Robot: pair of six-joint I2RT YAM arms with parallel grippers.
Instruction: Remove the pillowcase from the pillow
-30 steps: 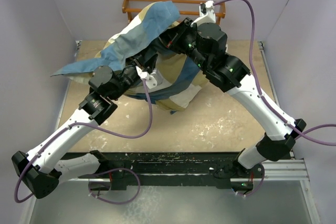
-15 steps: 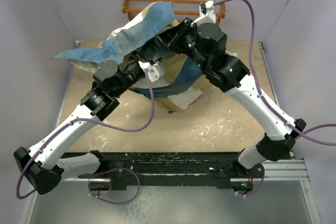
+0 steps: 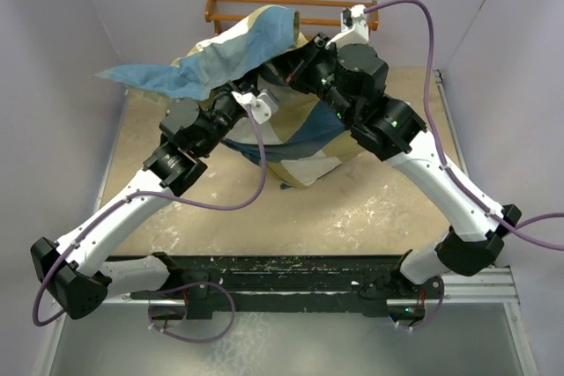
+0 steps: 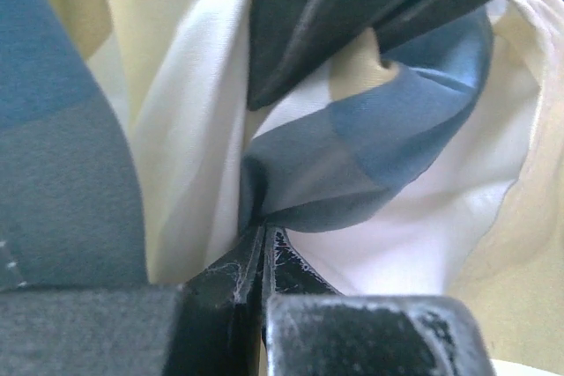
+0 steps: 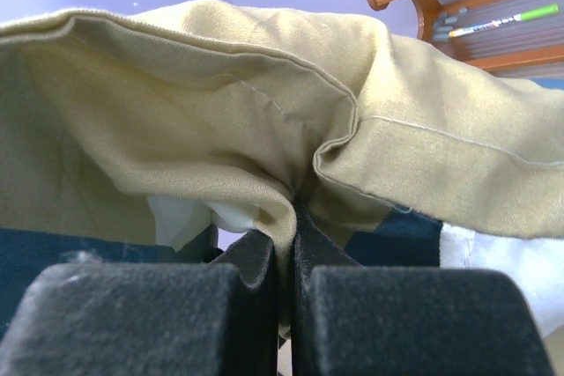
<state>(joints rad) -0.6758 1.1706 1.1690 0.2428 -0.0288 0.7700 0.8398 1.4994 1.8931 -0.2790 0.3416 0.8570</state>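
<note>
- While both arms reach in from the bottom corners of the top view, the pillowcase (image 3: 304, 134) hangs bunched between them at upper centre, over the table (image 3: 397, 209).
- One blue flap (image 3: 167, 77) spreads out flat toward the upper left of the frame, well above the tabletop.
- The cloth's lower end sags toward mid-frame; cannot tell if it touches the table.
- Left gripper (image 4: 263, 233): fingers pressed together at the bottom of the left wrist view, pinching a blue fold of the pillowcase, with white and tan cloth all around.
- Right gripper (image 5: 291, 231): fingers pressed together at the bottom centre of the right wrist view, pinching the tan stitched hem (image 5: 352, 121), which folds over just above the fingertips.
- Pillow: cannot pick it out from the cloth in any view.
- Wooden rack (image 3: 264, 2) stands at the top edge behind the cloth.
- Green marker (image 5: 498, 22) lies on the rack at the upper right of the right wrist view.
</note>
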